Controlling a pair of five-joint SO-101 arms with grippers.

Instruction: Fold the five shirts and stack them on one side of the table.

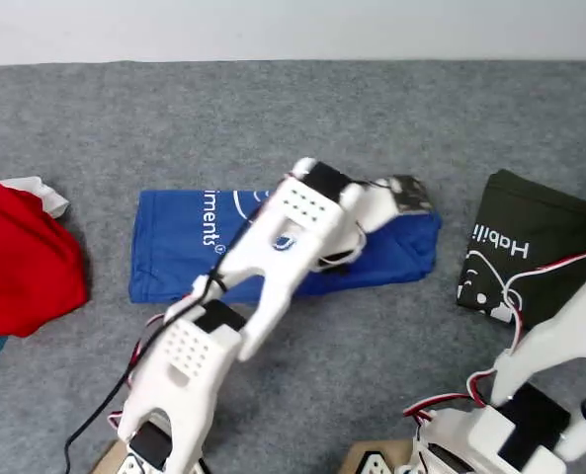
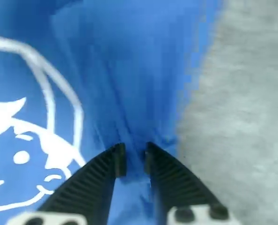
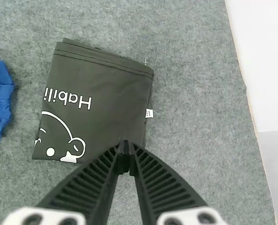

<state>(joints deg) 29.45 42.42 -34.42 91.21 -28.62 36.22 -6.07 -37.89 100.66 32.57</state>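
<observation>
The left arm stretches across the flat blue fabric shirt [image 1: 184, 247] on the grey table [image 1: 372, 336]. The left gripper [image 2: 133, 157] pinches a ridge of its cloth. The right gripper [image 3: 123, 150] hangs over the folded dark olive shirt [image 3: 96, 103], jaws closed together.

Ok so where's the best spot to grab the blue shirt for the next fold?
Grip the blue shirt at its short end nearest the dark shirt, coming down from above. It lies flat as a long strip, so lifting that end would likely fold it back over itself. The left gripper pinches fabric nearer the middle.
</observation>
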